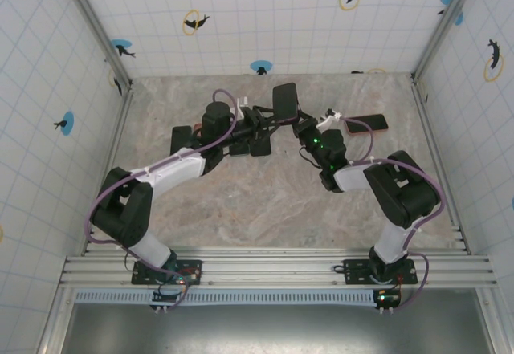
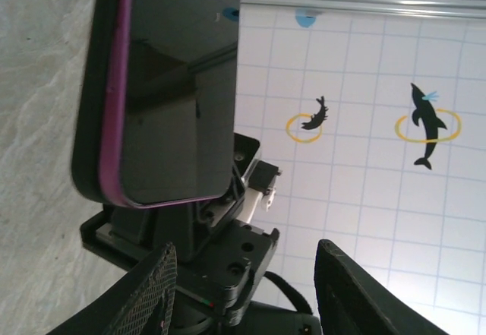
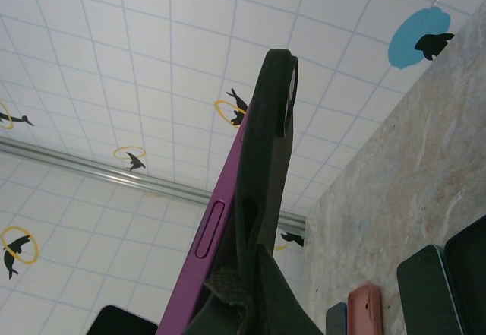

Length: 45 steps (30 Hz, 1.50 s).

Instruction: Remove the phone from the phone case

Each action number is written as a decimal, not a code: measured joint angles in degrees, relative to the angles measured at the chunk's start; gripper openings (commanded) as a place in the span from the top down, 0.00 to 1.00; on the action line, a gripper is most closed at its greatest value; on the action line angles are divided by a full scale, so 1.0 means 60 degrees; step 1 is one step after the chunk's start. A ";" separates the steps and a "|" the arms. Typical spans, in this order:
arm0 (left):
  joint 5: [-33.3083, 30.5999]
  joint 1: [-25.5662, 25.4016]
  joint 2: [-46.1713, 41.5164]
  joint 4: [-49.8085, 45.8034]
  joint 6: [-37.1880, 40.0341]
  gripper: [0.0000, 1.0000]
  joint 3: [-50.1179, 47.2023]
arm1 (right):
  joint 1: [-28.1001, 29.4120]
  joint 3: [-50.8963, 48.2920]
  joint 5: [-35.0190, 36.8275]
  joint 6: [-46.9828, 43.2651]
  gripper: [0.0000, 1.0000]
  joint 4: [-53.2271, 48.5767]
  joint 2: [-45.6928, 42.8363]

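the right gripper [image 1: 299, 123] is clamping the phone case [image 3: 266, 122] upright in the upper middle of the frame, purple phone [image 2: 175, 84] inside, while the left gripper [image 2: 243, 282] is hanging open and empty, needing to pinch only the phone's bare edge.

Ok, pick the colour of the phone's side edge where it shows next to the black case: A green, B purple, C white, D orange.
B: in the right wrist view, the phone shows a purple side edge along the black case.
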 measured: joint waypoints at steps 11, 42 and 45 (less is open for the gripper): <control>-0.0284 -0.0135 0.0259 0.0750 -0.0306 0.50 -0.0007 | 0.0018 0.0000 0.0000 -0.0062 1.00 0.0036 0.0004; -0.0597 -0.0346 0.0827 0.1872 -0.0867 0.53 -0.0382 | 0.0197 -0.0011 0.0040 -0.0146 1.00 0.0492 0.0000; -0.0619 -0.0368 0.0845 0.2073 -0.1056 0.53 -0.0412 | 0.0197 -0.0087 0.0029 -0.0215 1.00 0.0510 0.0004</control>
